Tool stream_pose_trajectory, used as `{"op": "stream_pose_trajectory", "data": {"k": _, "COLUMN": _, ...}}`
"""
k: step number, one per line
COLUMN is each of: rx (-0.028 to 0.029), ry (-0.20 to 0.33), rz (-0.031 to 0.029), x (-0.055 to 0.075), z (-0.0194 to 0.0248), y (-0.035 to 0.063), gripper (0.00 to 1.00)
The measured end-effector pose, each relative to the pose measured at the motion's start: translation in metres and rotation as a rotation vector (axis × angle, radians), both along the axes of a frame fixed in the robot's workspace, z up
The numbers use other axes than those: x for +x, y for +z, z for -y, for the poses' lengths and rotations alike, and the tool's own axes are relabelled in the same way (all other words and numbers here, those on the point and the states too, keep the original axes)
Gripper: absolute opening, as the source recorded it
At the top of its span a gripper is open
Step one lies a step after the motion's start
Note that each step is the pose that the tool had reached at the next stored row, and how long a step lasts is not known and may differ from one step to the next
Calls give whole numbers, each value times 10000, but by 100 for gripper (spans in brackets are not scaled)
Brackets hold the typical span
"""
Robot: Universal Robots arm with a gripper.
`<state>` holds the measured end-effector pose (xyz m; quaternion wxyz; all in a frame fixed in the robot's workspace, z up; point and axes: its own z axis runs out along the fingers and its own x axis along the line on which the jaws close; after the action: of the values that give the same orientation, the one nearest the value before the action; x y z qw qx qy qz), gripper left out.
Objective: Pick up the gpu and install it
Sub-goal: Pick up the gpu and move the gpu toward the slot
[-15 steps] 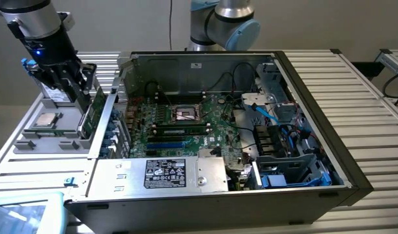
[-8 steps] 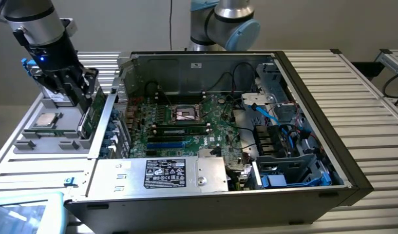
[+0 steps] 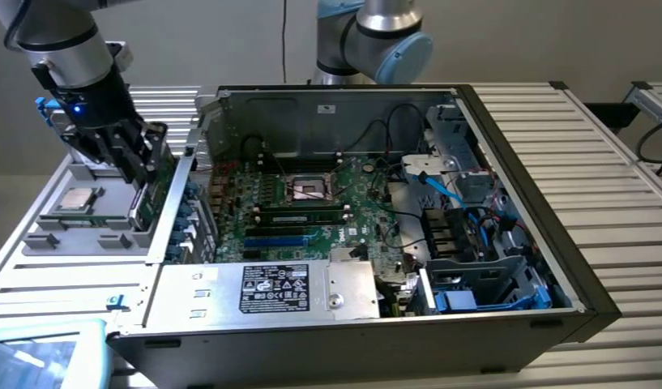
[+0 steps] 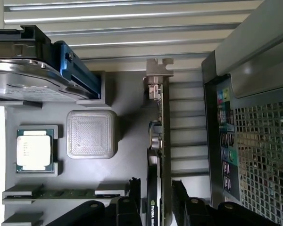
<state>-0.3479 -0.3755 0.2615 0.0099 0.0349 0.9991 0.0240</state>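
The gpu [image 4: 161,141] stands on edge in a slot of the grey parts tray [image 4: 127,108], with its metal bracket at the far end. It has a black face on one side and a green board on the other. My gripper [image 4: 156,205] is open and straddles the card's near end, one black finger [image 4: 134,193] on each side with a small gap to the card. In the exterior view the gripper [image 3: 139,166] hangs over the gpu [image 3: 149,201] on the tray [image 3: 49,239], at the exterior view's left of the open computer case [image 3: 504,162].
The tray also holds a processor [image 4: 34,149], a hard drive [image 4: 23,75] with a blue rail, a memory stick [image 4: 61,193] and a grey square block [image 4: 91,134]. Inside the case lie the green motherboard [image 3: 298,211], the power supply [image 3: 276,288] and cables. The case's rear panel [image 4: 254,141] stands close beside the card.
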Motion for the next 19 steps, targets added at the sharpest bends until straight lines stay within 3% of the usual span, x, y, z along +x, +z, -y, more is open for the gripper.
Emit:
{"op": "stream_pose_trajectory", "data": {"k": 13, "rx": 0, "ry": 0, "rz": 0, "x": 9, "z": 0, "y": -236, "gripper": 40}}
{"op": "stream_pose_trajectory", "data": {"k": 19, "rx": 0, "ry": 0, "rz": -1, "x": 9, "z": 0, "y": -239, "gripper": 40}}
